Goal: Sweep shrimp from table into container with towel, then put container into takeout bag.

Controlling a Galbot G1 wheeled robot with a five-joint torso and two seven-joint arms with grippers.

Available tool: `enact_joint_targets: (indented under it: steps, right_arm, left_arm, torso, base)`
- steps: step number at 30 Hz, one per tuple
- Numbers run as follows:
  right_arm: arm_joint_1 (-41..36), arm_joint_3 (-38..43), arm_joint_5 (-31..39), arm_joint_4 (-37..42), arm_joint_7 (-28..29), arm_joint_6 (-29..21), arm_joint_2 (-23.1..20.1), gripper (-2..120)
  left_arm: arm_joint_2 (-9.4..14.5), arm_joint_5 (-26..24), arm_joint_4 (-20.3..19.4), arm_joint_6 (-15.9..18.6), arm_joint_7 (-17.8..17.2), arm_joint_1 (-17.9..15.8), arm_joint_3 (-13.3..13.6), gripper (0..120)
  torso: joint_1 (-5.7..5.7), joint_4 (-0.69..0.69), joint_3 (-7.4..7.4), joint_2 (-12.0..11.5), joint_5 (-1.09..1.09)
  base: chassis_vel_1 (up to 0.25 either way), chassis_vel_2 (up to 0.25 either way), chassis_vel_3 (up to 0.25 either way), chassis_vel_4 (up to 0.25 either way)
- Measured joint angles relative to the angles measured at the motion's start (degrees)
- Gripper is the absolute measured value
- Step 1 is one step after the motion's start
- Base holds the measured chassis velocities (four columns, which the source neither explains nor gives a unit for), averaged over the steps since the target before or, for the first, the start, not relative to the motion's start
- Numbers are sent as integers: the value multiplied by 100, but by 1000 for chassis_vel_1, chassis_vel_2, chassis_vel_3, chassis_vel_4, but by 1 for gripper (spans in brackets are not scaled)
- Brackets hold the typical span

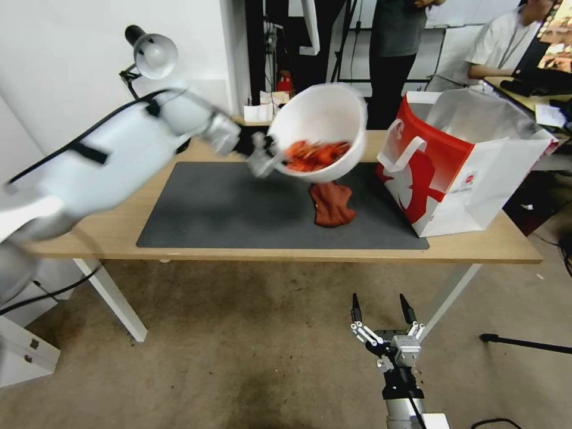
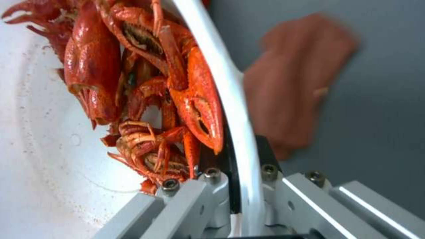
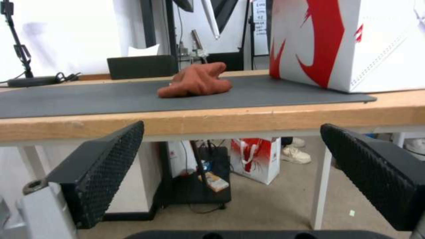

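My left gripper (image 1: 271, 156) is shut on the rim of the white container (image 1: 325, 122), holding it tilted in the air above the table (image 1: 107, 229). Glossy red-orange shrimp (image 1: 314, 154) lie heaped inside it; up close the shrimp (image 2: 146, 89) press against the container's rim (image 2: 230, 99), which runs between the left fingers (image 2: 261, 156). The rust-red towel (image 1: 331, 204) lies crumpled on the dark mat below the container. The red-and-white takeout bag (image 1: 459, 161) stands open to the right. My right gripper (image 1: 382, 311) is held open in front of the table's front edge, facing the towel (image 3: 195, 83).
A grey mat (image 1: 226, 208) covers the table's middle. A desk lamp (image 1: 152, 53) stands at the back left. Another red-and-white bag (image 3: 254, 159) sits on the floor under the table, beside a black shelf. People are in the room behind.
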Motion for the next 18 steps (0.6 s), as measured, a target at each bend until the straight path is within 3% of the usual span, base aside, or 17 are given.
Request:
enact_joint_targets:
  steps: [1,2,3,5,6,8,9,11,12,14,18]
  right_arm:
    - [-3,-32,-37,-29,-4,23,38,100]
    - [-6,-39,-49,-40,-5,30,46,100]
    - [-6,-39,-49,-40,-5,30,46,100]
    - [-41,-55,-89,-62,-13,77,54,100]
    - [-41,-55,-89,-62,-13,77,54,100]
    - [-143,-54,-109,-63,-31,169,72,100]
    - [-143,-54,-109,-63,-31,169,72,100]
    - [-208,-54,-117,-47,-67,233,83,100]
    - [-208,-54,-117,-47,-67,233,83,100]
    - [-213,-65,-134,-6,-110,244,57,100]
    - [-174,-68,-154,12,-131,236,5,100]
  left_arm:
    - [-487,12,562,-47,-31,-185,-18,0]
    - [-670,20,781,-52,-52,-256,-30,0]
    - [-670,20,781,-52,-52,-256,-30,0]
    - [-1210,35,1377,88,-175,-479,-12,0]
    - [-1210,35,1377,88,-175,-479,-12,0]
    - [-1670,5,1846,250,-241,-671,46,0]
    - [-1670,5,1846,250,-241,-671,46,0]
    - [-2051,-105,2200,356,-343,-848,96,0]
    - [-2051,-105,2200,356,-343,-848,96,0]
    - [-2373,-210,2481,383,-425,-1006,106,0]
    - [-2627,-320,2605,399,-469,-1124,148,0]
  torso:
    - [0,4,-1,0,-4]
    - [0,3,-1,0,-4]
    - [0,3,-1,0,-4]
    - [-1,0,-1,0,0]
    - [-1,0,-1,0,0]
    - [-1,1,0,0,-2]
    - [-1,1,0,0,-2]
    - [-1,0,-1,0,-3]
    - [-1,0,-1,0,-3]
    - [-1,1,-1,0,-2]
    - [-1,1,-2,1,-2]
  base:
    - [0,0,0,0]
    - [0,0,0,0]
    - [0,0,0,0]
    - [0,0,0,0]
    - [0,0,0,0]
    - [0,0,0,0]
    - [0,0,0,0]
    - [0,0,0,0]
    - [0,0,0,0]
    - [0,0,0,0]
    - [0,0,0,0]
